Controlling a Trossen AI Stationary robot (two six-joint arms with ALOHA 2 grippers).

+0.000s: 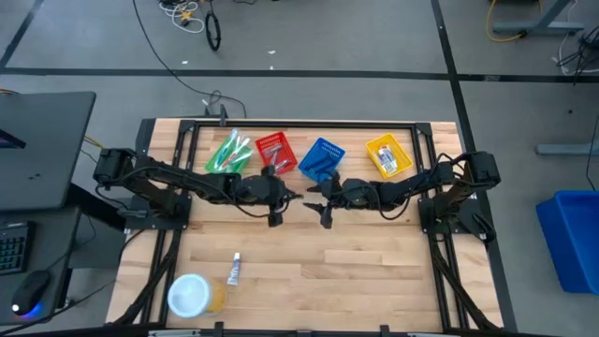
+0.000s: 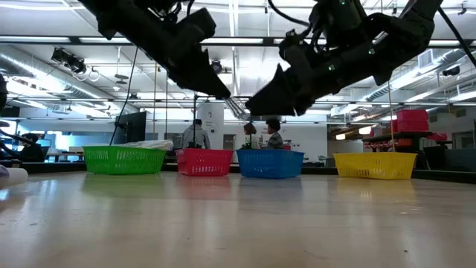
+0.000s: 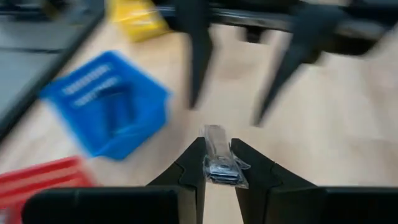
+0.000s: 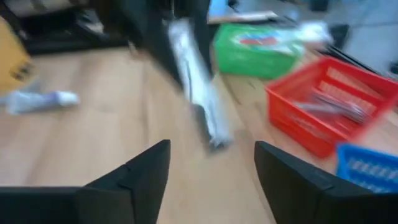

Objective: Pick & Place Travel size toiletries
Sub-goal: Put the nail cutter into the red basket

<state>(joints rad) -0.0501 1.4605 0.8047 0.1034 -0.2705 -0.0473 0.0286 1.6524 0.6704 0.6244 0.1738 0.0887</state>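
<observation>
My left gripper (image 3: 219, 149) is shut on a slim toiletry in a clear wrapper (image 3: 217, 140), above the table's middle (image 1: 292, 197). My right gripper (image 4: 211, 168) is open and faces it from the right (image 1: 316, 198). Its two fingers stand either side of the wrapped item's free end (image 4: 196, 87), apart from it. In the low view the item (image 2: 236, 106) sticks out between both grippers, well above the table. A white tube (image 1: 234, 270) lies flat near the table's near edge. The green (image 1: 229, 153), red (image 1: 274, 152), blue (image 1: 322, 159) and yellow baskets (image 1: 388, 155) hold more small items. My left gripper pinches the wrapped item between its two fingers at the dark end (image 3: 221, 171). The rest of the item runs forward past the fingertips, along the fingers, toward the right gripper. It is lifted clear of the table and slants downward to the table's right.
The four baskets stand in a row along the table's far side. A white-lidded yellow jar (image 1: 192, 295) sits at the near left corner beside the tube. Bare wood lies under and in front of the grippers. People show in the room far behind (image 2: 256, 134).
</observation>
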